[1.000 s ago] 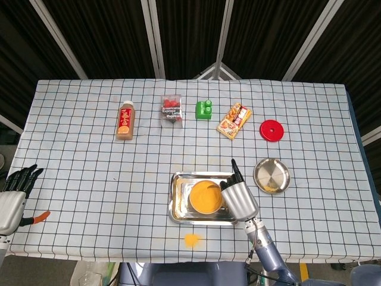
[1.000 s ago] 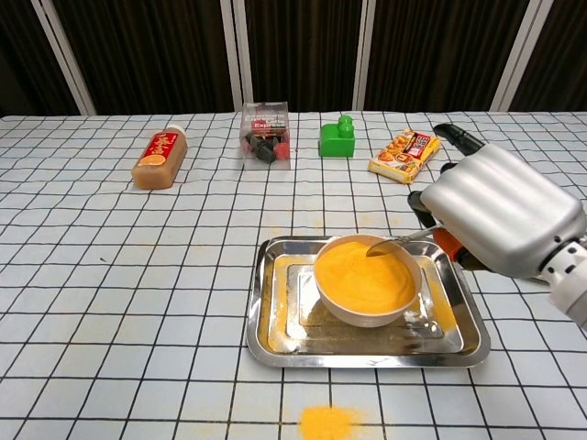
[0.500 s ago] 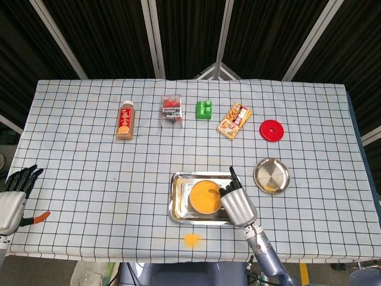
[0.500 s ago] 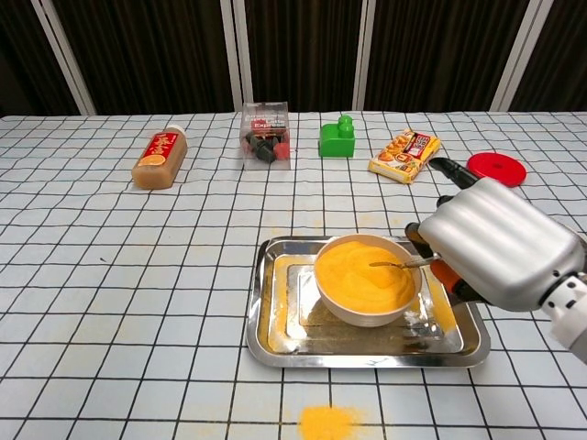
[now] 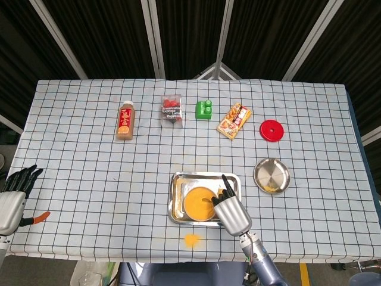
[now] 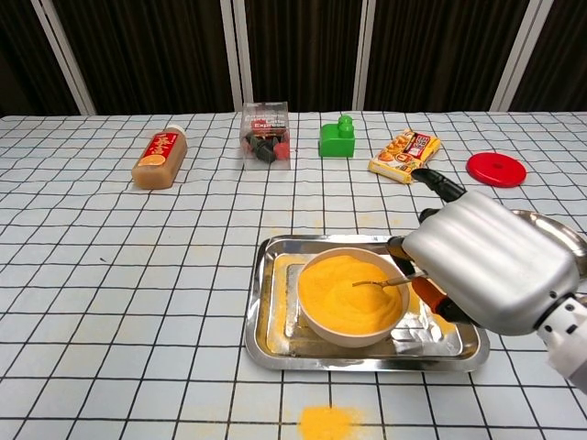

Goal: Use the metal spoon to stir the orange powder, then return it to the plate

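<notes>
A white bowl [image 6: 348,328] full of orange powder [image 6: 347,292] sits in a steel tray [image 6: 275,344] near the table's front edge; the tray [image 5: 177,182] and powder [image 5: 197,204] also show in the head view. My right hand [image 6: 486,266] [image 5: 231,213] holds the metal spoon [image 6: 385,281] from the right, its tip dipped in the powder. The round metal plate [image 5: 272,176] lies to the right of the tray, mostly hidden behind my hand in the chest view. My left hand [image 5: 13,196] hangs off the table's left front corner with its fingers spread, holding nothing.
Along the far side stand an orange bottle [image 6: 159,158], a clear box of red items [image 6: 266,137], a green block [image 6: 337,137], a snack packet [image 6: 404,154] and a red lid [image 6: 496,169]. Spilled orange powder [image 6: 327,423] lies in front of the tray.
My right hand has moved left and toward the front with the spoon in the powder. The bowl has slid left inside the tray. The left hand has not moved.
</notes>
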`<state>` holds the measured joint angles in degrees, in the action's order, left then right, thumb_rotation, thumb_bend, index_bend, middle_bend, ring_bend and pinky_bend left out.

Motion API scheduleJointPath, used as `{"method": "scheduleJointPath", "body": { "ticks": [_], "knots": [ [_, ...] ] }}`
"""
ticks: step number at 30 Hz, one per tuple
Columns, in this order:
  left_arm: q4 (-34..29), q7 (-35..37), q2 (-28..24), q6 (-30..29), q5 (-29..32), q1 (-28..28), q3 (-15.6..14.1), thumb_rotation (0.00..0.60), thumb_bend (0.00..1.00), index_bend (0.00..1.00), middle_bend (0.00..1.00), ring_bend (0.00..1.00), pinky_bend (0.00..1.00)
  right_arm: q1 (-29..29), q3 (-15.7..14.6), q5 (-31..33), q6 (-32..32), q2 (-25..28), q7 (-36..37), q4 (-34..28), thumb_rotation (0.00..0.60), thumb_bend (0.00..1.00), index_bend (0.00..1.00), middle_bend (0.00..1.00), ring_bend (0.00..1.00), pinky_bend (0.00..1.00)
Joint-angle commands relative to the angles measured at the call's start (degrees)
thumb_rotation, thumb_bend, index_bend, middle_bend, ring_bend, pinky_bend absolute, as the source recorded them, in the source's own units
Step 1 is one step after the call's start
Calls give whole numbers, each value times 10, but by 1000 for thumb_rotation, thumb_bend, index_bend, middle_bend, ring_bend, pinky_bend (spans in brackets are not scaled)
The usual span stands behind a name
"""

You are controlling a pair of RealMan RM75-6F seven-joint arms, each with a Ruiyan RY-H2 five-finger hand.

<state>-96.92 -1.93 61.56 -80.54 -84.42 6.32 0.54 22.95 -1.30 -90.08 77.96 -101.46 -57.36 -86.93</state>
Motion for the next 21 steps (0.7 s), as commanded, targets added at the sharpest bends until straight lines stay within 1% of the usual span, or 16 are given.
{"method": "scheduleJointPath", "body": {
  "ticks": [1, 12, 16, 21],
  "knots": [
    [0, 0, 0, 0, 0, 0, 0, 600, 0, 0, 0, 0, 0, 0, 5, -5, 2, 0, 0, -3, 600, 750, 946, 792, 467, 0],
    [0, 1, 0, 0, 0, 0, 0, 600, 0, 0, 0, 0, 0, 4, 30, -13, 2, -2, 10, 6, 600, 750, 946, 792, 467, 0],
    [0, 1, -1, 0, 0, 0, 0, 600, 0, 0, 0, 0, 0, 4, 39, -3, -4, -2, 7, 9, 600, 750, 946, 792, 467, 0],
    [0, 2, -1, 2, 1, 0, 0, 600, 0, 0, 0, 0, 0, 0, 37, 6, -11, 1, 5, 12, 600, 750, 946, 792, 467, 0]
  ]
}}
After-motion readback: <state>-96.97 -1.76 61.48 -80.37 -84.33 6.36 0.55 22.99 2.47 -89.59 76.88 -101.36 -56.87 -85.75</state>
